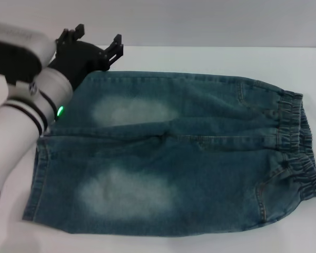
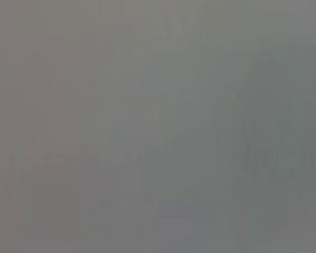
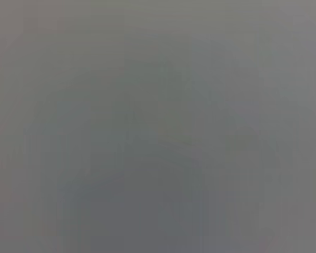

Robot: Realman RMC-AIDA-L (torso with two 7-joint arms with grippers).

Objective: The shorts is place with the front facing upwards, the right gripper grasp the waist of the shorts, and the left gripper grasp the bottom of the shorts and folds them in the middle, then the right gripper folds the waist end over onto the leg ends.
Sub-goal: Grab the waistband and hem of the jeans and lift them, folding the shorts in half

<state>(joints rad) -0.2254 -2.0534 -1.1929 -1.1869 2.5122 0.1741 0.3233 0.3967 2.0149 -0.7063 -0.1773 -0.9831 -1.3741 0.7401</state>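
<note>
Left gripper (image 1: 93, 44): black fingers spread, holding nothing; hovers over the table (image 1: 210, 58) just past the far leg's hem corner.

Leg ends (image 1: 38, 174): two flat hems at the left, near one unobstructed, far one partly hidden behind the arm.

Shorts (image 1: 168, 158): denim, front up, flat on the table; long axis runs left–right, hems pointing left, waist (image 1: 300, 147) right.

Right gripper: not seen; both wrist views show nothing.

Risks, judged: fingers pinching only the top layer so the fold drags; one corner held alone skews the midline; elastic waist bunches.
</note>
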